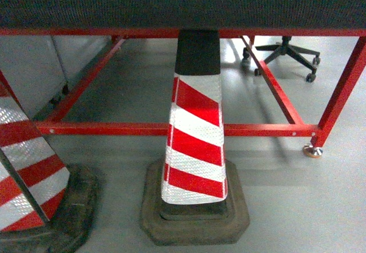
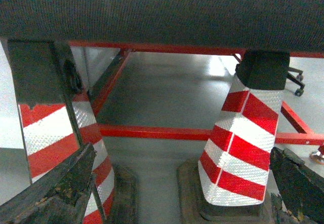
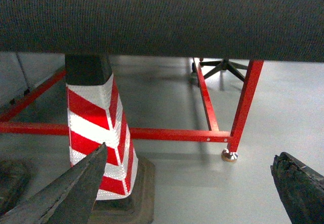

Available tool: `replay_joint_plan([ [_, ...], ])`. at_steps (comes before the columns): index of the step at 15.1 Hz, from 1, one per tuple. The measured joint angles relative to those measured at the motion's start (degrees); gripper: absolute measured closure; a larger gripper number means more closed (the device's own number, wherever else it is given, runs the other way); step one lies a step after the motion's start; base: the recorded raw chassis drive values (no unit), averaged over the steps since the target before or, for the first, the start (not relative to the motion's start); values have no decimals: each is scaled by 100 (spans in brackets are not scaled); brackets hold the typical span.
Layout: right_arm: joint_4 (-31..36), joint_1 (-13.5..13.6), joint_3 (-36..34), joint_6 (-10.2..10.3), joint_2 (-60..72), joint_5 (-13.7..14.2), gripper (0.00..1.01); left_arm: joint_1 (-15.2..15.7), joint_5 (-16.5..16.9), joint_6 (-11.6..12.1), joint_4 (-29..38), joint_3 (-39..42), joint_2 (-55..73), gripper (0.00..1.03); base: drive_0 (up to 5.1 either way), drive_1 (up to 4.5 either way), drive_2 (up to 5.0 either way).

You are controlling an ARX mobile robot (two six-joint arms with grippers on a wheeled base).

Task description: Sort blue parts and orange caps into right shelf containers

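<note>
Both claws, the left gripper (image 2: 167, 193) and right gripper (image 3: 197, 188), are hanging spread apart and holding nothing. They are facing a striped cone (image 1: 194, 144) by the red table frame (image 1: 171, 129); no blue containers are showing.

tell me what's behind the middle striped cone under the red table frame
Behind the cone run the red frame's crossbar, bare grey floor and an office chair base. The cone hides part of the bar.
</note>
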State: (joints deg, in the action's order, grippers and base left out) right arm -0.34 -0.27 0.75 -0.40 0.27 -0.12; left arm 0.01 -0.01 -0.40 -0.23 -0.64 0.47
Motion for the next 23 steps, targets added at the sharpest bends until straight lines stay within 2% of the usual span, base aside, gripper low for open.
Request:
replay_joint_plan([
  [23,4,0,0,42,0,11,3,0,-2,42,0,2,0,5,0,0,0],
])
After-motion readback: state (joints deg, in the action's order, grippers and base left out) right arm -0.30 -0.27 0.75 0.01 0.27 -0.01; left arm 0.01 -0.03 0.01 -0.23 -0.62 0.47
